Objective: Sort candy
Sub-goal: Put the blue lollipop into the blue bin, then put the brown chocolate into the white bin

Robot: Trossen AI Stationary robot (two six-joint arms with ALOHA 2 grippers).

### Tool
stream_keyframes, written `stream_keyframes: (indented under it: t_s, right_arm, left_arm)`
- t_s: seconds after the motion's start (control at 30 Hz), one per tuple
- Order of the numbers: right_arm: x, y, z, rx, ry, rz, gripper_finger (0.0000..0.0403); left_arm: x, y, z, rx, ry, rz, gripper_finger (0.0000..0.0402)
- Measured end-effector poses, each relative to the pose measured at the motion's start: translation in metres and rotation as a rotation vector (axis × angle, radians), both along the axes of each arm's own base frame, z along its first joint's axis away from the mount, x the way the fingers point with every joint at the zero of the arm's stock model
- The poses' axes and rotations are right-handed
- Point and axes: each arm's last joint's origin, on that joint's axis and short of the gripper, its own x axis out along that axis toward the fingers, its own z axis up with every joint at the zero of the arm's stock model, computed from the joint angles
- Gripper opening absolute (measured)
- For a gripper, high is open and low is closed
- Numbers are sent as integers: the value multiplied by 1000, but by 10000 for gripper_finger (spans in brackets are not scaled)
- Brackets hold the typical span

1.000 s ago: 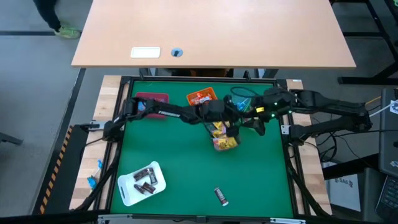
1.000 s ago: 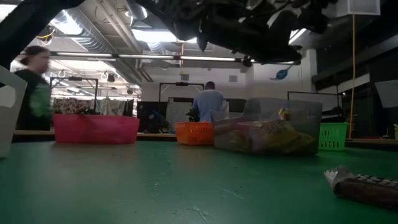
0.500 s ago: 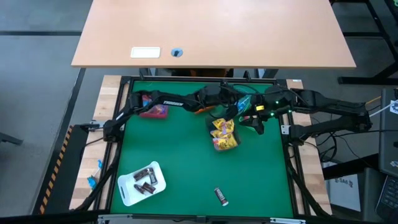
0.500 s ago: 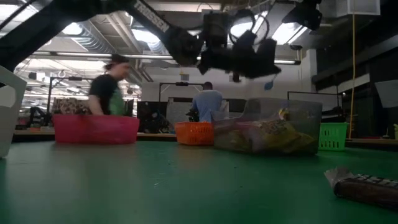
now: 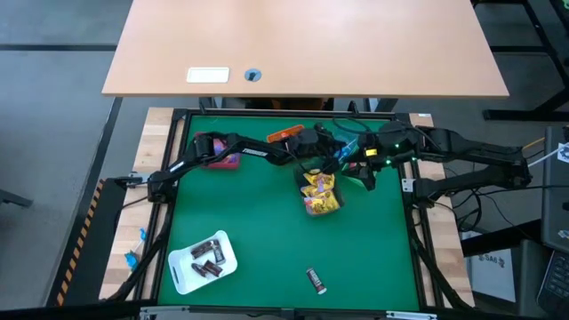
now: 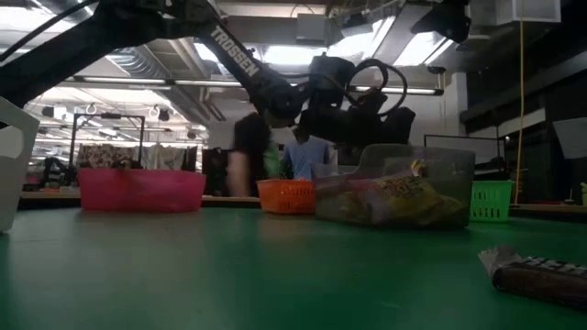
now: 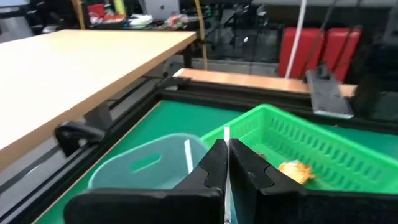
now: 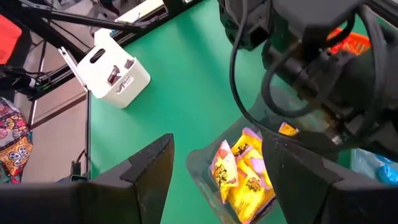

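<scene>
The bench (image 5: pixel 258 231) is covered in flat green felt framed by a dark metal rail, and most of its middle and near half lies bare. The left hand (image 7: pixel 225 163) is clenched, its two dark fingers pressed together; it reaches across the far edge and hangs above the pale blue tub (image 7: pixel 146 167), a smooth rounded plastic bin, which sits just beside the green basket (image 7: pixel 311 149), a rectangular bin with slotted lattice walls and small wrapped sweets (image 7: pixel 292 169) inside. Whether anything thin is pinched between those fingers cannot be told. The right hand (image 8: pixel 214 162) is spread wide and holds nothing, poised above the clear tub (image 5: pixel 320 194), a see-through soft-cornered container near the bench's centre holding the yellow candy (image 8: pixel 239 174), crinkled glossy packets heaped together. In the low view this tub stands in front of the orange basket (image 6: pixel 286 195), with the pink bin (image 6: pixel 142 190), smooth-walled and long, well apart along the far edge. Near the front left corner sits the white tray (image 5: pixel 203 260), a rounded rectangle with a handle, carrying several dark brown bars (image 5: pixel 210 256). One more dark brown wrapped bar (image 5: pixel 316 280) lies alone on the felt near the front edge, with open room all around it.
</scene>
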Motion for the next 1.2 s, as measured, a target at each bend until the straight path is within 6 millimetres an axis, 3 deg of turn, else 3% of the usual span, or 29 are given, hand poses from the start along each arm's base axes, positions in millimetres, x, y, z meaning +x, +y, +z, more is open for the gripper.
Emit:
stream_keyframes:
  t_s: [0.13, 0.5, 0.67, 0.87, 1.0, 1.2]
  right_arm:
    - [2, 0, 0, -6, -10, 5, 243]
    - [15, 1, -10, -1, 46, 42, 243]
    - [18, 16, -12, 6, 56, 122, 243]
    - [16, 44, -11, -3, 52, 250, 243]
    - [16, 64, -14, -26, 64, 314, 243]
    - [20, 102, -26, -66, 120, 367, 243]
  left_arm:
    - [0, 1, -1, 0, 8, 42, 15]
    - [-1, -3, 2, -94, -1, 30, 126]
    - [-7, -11, 32, -119, 54, -14, 135]
    - [-31, -21, 68, -193, 265, -51, 133]
    - [-52, -45, 100, -194, 397, -147, 132]
    - [-86, -114, 133, -213, 609, -272, 132]
